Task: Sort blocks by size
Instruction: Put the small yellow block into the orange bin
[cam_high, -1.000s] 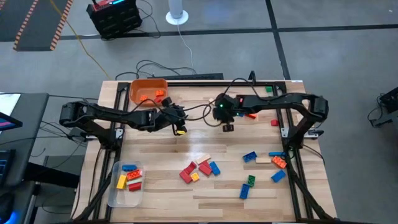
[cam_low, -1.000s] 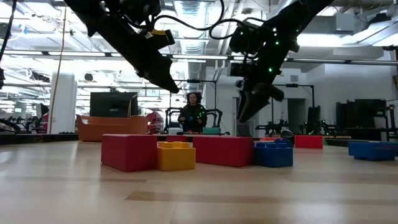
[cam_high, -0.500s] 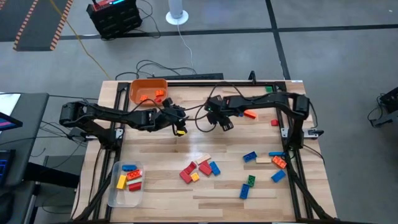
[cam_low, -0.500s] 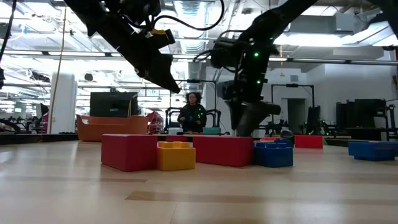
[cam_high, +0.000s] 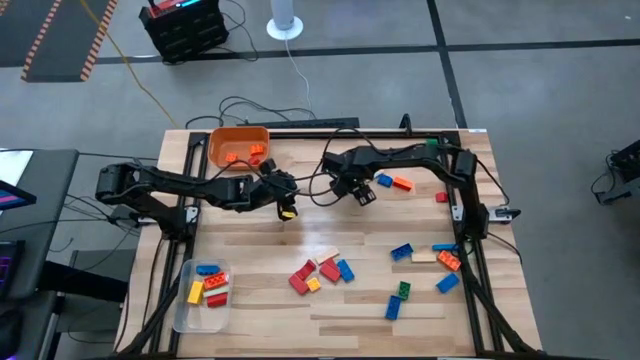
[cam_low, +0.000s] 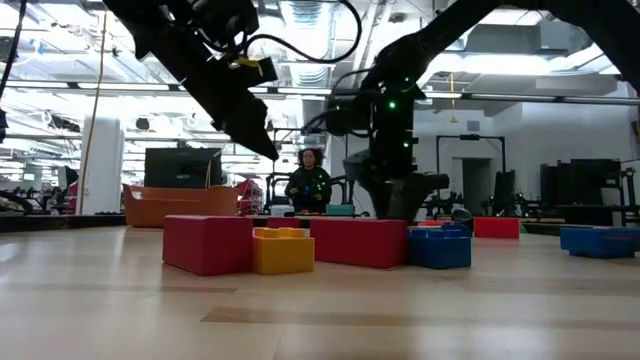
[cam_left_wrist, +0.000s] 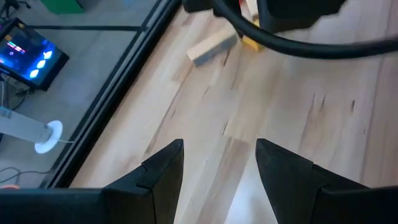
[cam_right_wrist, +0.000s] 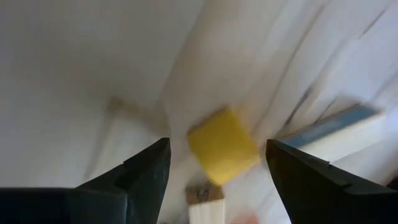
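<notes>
- Since 1 second ago, the right gripper (cam_high: 366, 195) has been lowered and turned over the far half of the table (cam_high: 260, 300); a blue block (cam_high: 384, 180) and an orange block (cam_high: 402, 184) are now uncovered beside it.
- The right gripper's fingers (cam_right_wrist: 134, 180) are spread wide with nothing held; a yellow block (cam_right_wrist: 222, 145) is seen blurred between them, farther off.
- The left gripper (cam_high: 288, 208) is hung over the table just beside the orange bin (cam_high: 238, 134), its fingers (cam_left_wrist: 160, 168) parted and empty.
- In the orange bin, 2 orange blocks (cam_high: 254, 151) can be made out.
- In the clear tub (cam_high: 184, 312), about 5 blocks (cam_high: 210, 284) are counted: blue, orange, yellow, white and red.
- In the table's middle, a cluster (cam_high: 322, 270) of about 6 blocks lies: red, yellow, tan and blue.
- Toward the right side, about 7 blocks (cam_high: 420, 270) are scattered, plus 1 small red block (cam_high: 440, 198) near the frame.
</notes>
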